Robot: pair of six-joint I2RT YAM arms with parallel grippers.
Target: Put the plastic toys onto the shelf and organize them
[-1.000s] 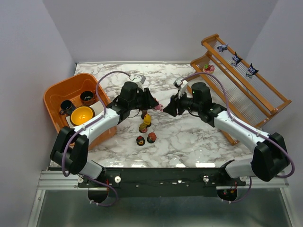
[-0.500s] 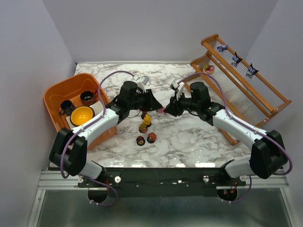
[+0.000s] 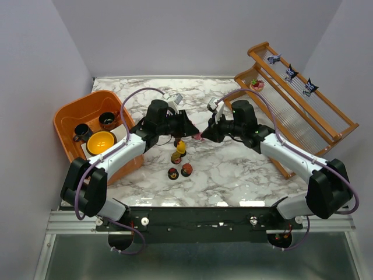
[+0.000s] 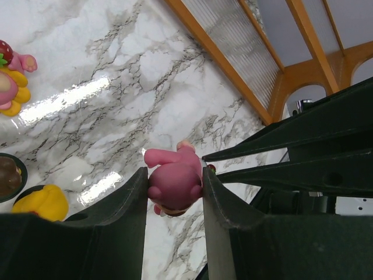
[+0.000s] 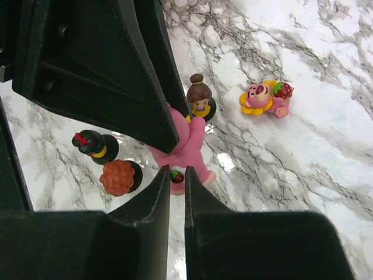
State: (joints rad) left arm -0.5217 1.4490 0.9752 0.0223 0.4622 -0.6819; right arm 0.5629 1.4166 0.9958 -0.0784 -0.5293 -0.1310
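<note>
Marble table [image 3: 233, 175], seen from above. At its middle, the left gripper [image 4: 173, 175] clamps a pink toy [image 4: 175, 185]. The right gripper [image 5: 175, 172], nearly closed, meets the toy's small strawberry, grip unclear. The shelf [image 3: 297, 114] stands at right.

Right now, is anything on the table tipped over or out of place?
Yes: the pink-and-yellow toy looks toppled, lying flat on the table, while the bun-haired toy near it stands upright on its base.

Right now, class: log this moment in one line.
left gripper: holds pink toy | right gripper: tips at it, grip unclear
</note>
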